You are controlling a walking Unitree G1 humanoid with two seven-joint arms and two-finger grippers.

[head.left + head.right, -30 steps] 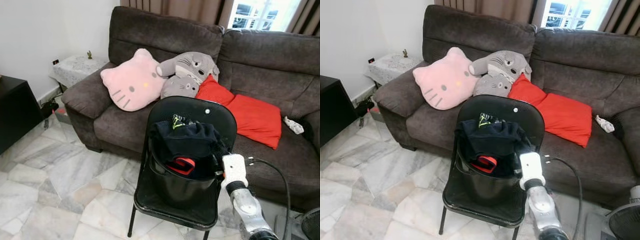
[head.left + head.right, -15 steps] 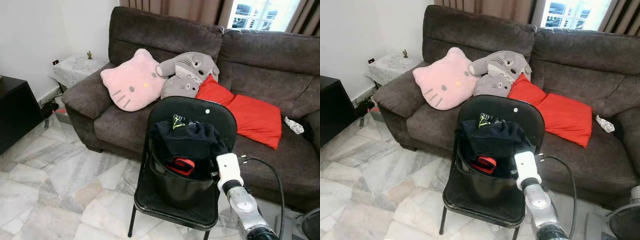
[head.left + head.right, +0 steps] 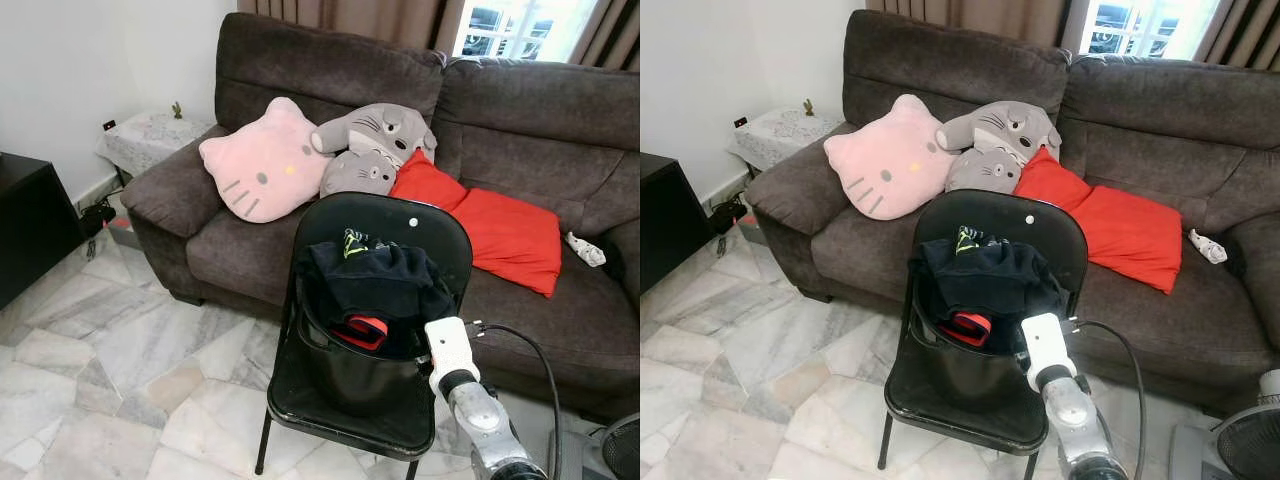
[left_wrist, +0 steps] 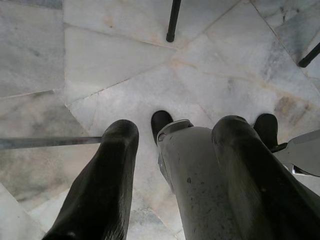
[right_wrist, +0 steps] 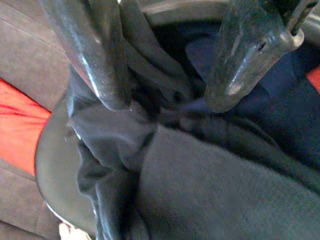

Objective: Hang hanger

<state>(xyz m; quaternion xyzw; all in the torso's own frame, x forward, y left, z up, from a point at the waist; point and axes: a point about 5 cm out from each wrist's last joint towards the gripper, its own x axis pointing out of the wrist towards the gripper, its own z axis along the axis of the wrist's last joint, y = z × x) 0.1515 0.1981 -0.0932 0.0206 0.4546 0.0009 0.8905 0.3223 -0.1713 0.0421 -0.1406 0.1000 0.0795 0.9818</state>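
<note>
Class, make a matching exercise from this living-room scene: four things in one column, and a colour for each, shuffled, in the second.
Things:
1. cat-face cushion
2. folding chair
3. square cushion
4. sofa

Colours:
A. red
B. dark brown
C. pink
D. black

Right pairs: 1-C, 2-D, 3-A, 4-B.

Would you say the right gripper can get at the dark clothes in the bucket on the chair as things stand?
Probably yes: the right gripper, fingers spread, hangs right over the dark clothes heaped in the bucket, with nothing between.
</note>
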